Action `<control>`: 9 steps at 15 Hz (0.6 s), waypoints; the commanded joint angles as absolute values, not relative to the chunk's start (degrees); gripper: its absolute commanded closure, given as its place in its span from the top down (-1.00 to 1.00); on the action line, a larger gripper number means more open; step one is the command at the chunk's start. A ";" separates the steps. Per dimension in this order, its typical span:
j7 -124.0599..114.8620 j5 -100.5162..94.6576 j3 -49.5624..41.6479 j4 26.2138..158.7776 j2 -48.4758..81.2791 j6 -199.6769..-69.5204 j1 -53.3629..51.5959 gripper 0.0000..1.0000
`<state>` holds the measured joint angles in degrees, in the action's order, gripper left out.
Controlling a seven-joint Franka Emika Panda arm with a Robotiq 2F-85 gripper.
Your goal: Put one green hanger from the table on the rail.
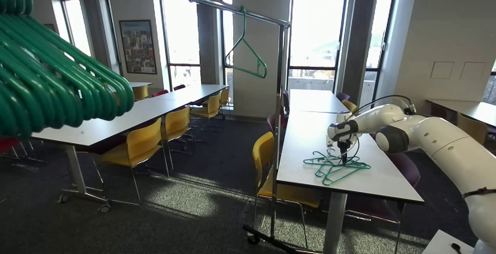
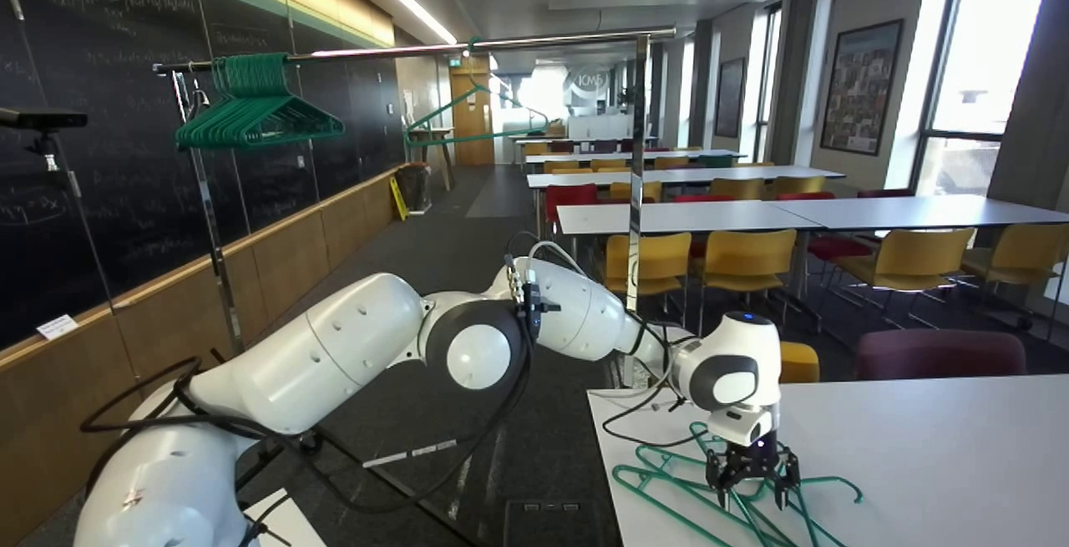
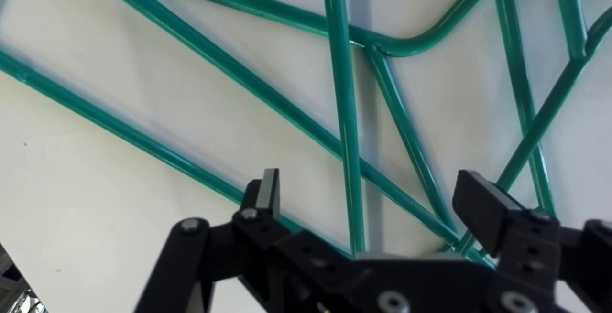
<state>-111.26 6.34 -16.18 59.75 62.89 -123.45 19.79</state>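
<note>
In the wrist view, the gripper (image 3: 366,193) is spread wide at the bottom, nothing gripped; green hangers (image 3: 345,102) are strewn beneath it across the white table (image 3: 86,184). Because they are crossed, two could be lifted together, or one slid aside. In an exterior view, the rail (image 1: 217,2) is seen at upper centre, before bright windows (image 1: 316,25). In an exterior view, a blackboard (image 2: 134,196) is seen at left.

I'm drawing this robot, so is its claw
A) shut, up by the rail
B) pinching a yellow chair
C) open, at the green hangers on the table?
C: in the wrist view the claw has its fingers well apart, green hangers on the table showing between them.
</note>
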 commanded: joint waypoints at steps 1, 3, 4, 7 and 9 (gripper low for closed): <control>-111.91 7.03 -15.52 54.80 65.21 -120.50 21.06 0.55; -111.61 7.22 -15.51 54.84 65.45 -120.73 20.94 0.27; -111.57 7.23 -15.46 54.75 65.56 -120.69 20.95 0.14; -111.51 7.26 -15.42 54.34 65.98 -120.49 21.00 -0.34; -111.51 7.28 -15.40 54.17 66.20 -120.35 21.00 -0.62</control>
<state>-111.28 6.34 -16.09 57.07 65.46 -123.28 20.00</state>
